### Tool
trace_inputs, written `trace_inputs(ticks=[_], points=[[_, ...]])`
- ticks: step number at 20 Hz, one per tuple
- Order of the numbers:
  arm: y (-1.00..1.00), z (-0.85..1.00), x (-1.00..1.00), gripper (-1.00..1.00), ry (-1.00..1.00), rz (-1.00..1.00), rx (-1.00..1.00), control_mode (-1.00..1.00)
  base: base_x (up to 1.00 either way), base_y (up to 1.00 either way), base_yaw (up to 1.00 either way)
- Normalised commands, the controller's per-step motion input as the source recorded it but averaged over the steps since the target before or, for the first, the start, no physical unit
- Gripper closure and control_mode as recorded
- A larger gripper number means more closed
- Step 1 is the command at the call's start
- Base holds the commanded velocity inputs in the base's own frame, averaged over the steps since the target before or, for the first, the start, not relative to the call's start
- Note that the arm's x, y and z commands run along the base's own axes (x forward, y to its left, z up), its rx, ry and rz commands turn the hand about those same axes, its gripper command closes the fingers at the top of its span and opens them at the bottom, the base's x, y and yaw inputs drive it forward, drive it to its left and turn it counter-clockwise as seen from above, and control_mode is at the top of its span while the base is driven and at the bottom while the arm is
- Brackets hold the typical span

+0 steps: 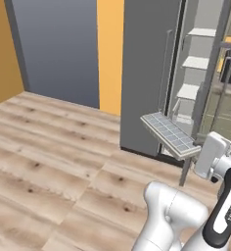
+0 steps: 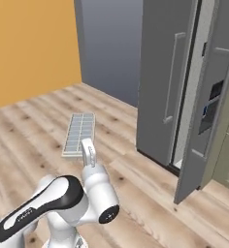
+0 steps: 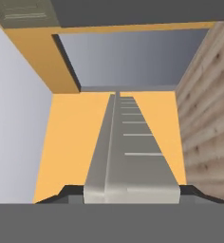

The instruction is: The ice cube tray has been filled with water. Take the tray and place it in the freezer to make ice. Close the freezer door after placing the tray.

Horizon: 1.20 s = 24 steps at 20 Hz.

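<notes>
Ice cube tray point(image 1: 169, 133) clenched at one end in pincer point(image 1: 190, 156), jutting out level above floor

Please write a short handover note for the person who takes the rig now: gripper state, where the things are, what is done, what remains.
Gripper: shut on the ice cube tray, held by one short end, raised above the floor.
Freezer: just ahead; freezer door stands open, white shelves visible.
Done: tray picked up and brought to the freezer.
Left: set the tray inside, let go, close the door.
</notes>
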Motion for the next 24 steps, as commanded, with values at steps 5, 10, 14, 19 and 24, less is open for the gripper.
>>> trace_inputs(ticks=[5, 10, 14, 19, 24], points=[[0.00, 0.00, 0.00, 1.00, 0.00, 0.00, 0.00, 1.00, 0.89, 0.18, 0.00], [0.00, 0.00, 0.00, 1.00, 0.00, 0.00, 0.00, 1.00, 0.99, 0.01, 0.00], [0.00, 0.00, 0.00, 1.00, 0.00, 0.00, 0.00, 1.00, 0.77, -0.03, -0.06], [0.00, 0.00, 0.00, 1.00, 0.00, 0.00, 0.00, 1.00, 0.36, -0.04, -0.25], [0.00, 0.00, 0.00, 1.00, 0.00, 0.00, 0.00, 1.00, 0.22, 0.01, -0.37]])
